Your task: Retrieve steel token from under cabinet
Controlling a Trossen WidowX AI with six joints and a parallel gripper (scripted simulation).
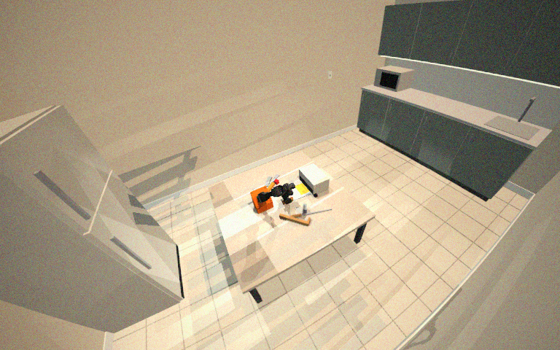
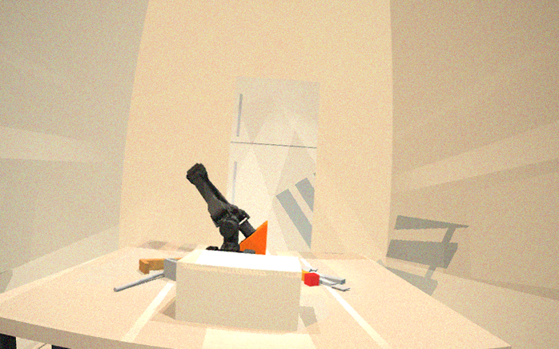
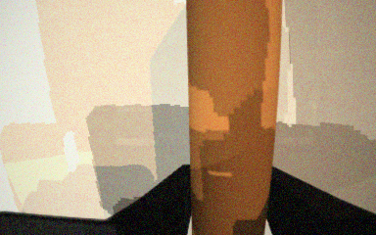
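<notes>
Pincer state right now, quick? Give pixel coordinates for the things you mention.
Pincer point(image 1: 287, 200) point(image 3: 225, 173): closed on an orange-brown handle point(image 3: 234, 64); which tool it belongs to can't be told.

A kitchen, by the look of it: dark wall cupboards point(image 1: 470, 36) above a pale worktop point(image 1: 445, 107) with a sink point(image 1: 512, 127), a tap point(image 1: 526, 109) and a microwave point(image 1: 394, 78); beyond the bench's point(image 1: 313, 243) point(image 2: 70, 307) far edge stands a tall two-door fridge point(image 1: 82, 230) point(image 2: 277, 114).

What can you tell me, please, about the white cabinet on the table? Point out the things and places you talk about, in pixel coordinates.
The white cabinet point(image 1: 318, 175) point(image 2: 237, 292) is a low, plain, matte-looking box with flat sides and a flat top. It sits upright on the table point(image 1: 313, 243) point(image 2: 70, 312), with a dark strip along its front. A yellow patch lies before it. I cannot make out its vent slots.
</notes>
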